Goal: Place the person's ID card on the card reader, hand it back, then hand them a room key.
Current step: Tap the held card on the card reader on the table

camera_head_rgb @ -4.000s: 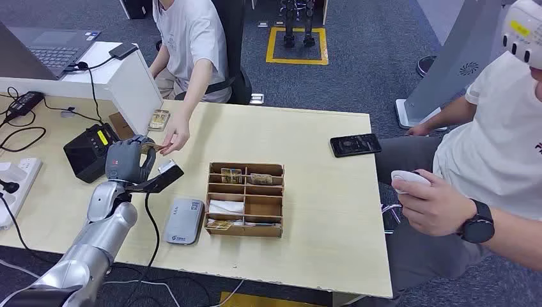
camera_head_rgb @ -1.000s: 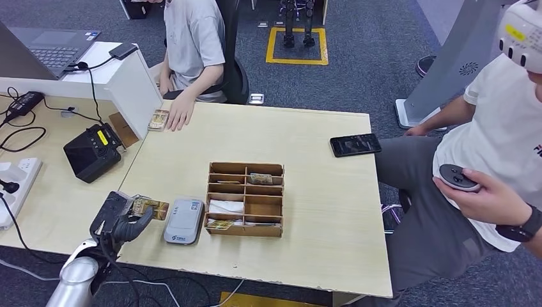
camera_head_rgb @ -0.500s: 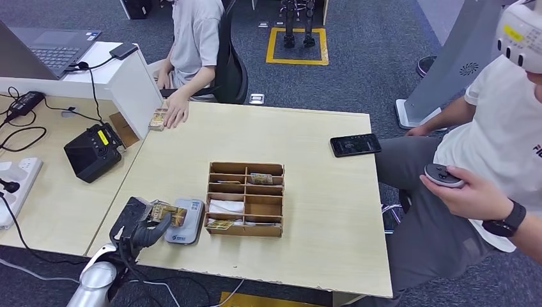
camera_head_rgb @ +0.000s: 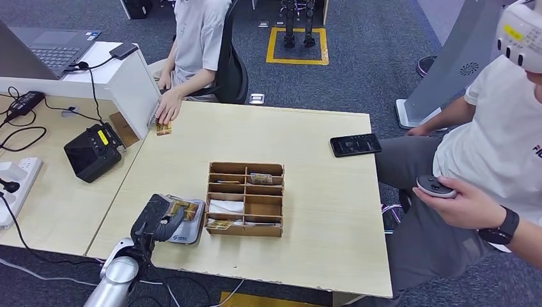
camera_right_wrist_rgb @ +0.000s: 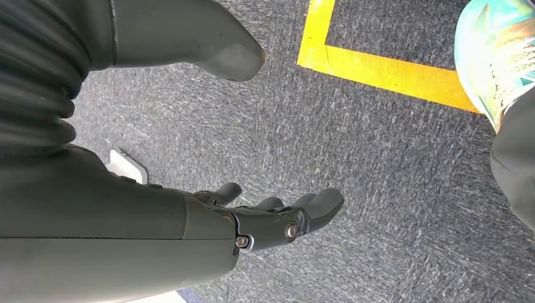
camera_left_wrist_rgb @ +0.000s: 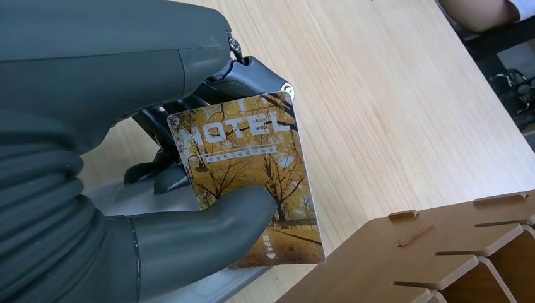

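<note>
Pinching the card (camera_left_wrist_rgb: 251,180) between thumb and fingers, your left robot hand (camera_head_rgb: 160,220) hovers over the reader (camera_head_rgb: 189,231). Card: thin, stiff, slick; keep hold near its edge. Right robot hand (camera_right_wrist_rgb: 265,221) hangs spread.

Robot's dark grey right hand (camera_right_wrist_rgb: 252,221) hanging over speckled grey carpet floor (camera_right_wrist_rgb: 378,164), fingers (camera_right_wrist_rgb: 315,211) loosely extended and apart, thick grey thumb (camera_right_wrist_rgb: 214,47) spread away from them, nothing held, yellow tape line (camera_right_wrist_rgb: 378,66) on the carpet, teal patterned shoe (camera_right_wrist_rgb: 495,50) just beside the line
</note>
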### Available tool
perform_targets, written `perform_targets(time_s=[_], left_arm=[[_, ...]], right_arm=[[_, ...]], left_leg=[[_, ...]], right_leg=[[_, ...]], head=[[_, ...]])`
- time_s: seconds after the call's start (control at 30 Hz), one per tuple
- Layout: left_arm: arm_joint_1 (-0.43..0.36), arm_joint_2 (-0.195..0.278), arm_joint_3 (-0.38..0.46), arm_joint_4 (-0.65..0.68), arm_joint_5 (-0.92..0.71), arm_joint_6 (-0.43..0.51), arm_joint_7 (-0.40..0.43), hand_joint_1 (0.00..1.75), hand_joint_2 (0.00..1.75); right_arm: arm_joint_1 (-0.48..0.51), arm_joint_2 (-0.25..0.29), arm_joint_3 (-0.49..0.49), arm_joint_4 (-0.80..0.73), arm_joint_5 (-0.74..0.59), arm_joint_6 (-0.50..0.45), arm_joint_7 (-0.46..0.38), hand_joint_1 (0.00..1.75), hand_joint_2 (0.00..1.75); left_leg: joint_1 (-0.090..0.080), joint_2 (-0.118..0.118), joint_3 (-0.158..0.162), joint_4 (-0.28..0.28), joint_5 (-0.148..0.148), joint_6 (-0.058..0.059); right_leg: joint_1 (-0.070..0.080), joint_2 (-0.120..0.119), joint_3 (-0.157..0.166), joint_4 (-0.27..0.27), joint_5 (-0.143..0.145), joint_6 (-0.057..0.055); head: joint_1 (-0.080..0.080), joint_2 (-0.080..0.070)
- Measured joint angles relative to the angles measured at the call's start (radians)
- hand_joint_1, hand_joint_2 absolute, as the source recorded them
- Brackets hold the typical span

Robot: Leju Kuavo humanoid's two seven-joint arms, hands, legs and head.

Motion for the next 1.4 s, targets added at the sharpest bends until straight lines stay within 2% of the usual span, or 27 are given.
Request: perform_targets(time_s=[0.63, 1.1, 1.3, 1.4], left_arm=[[-0.019, -0.016, 0.000, 0.047, -0.089, 0.061, -0.026, 1.75, 1.75], [-0.019, -0.053, 0.000, 0.047, -0.267, 0.179, -0.038, 1.75, 1.75], [-0.019, -0.071, 0.000, 0.047, -0.461, 0.300, -0.024, 1.75, 1.75], [-0.018, -0.079, 0.000, 0.047, -0.493, 0.315, -0.021, 1.75, 1.75]], right_arm=[[0.000, 0.000, -0.006, 0.000, 0.018, 0.004, 0.000, 0.00, 1.75], [0.000, 0.000, -0.015, 0.000, 0.028, 0.006, 0.000, 0.00, 1.75], [0.000, 0.000, -0.017, 0.000, 0.032, 0.006, -0.003, 0.00, 1.75], [0.000, 0.000, -0.017, 0.000, 0.032, 0.006, -0.003, 0.00, 1.75]], left_leg=[[0.000, 0.000, 0.000, 0.000, 0.000, 0.000], [0.000, 0.000, 0.000, 0.000, 0.000, 0.000], [0.000, 0.000, 0.000, 0.000, 0.000, 0.000], [0.000, 0.000, 0.000, 0.000, 0.000, 0.000]], right_leg=[[0.000, 0.000, 0.000, 0.000, 0.000, 0.000], [0.000, 0.000, 0.000, 0.000, 0.000, 0.000], [0.000, 0.000, 0.000, 0.000, 0.000, 0.000], [0.000, 0.000, 0.000, 0.000, 0.000, 0.000]], head=[[0.000, 0.000], [0.000, 0.000], [0.000, 0.000], [0.000, 0.000]])
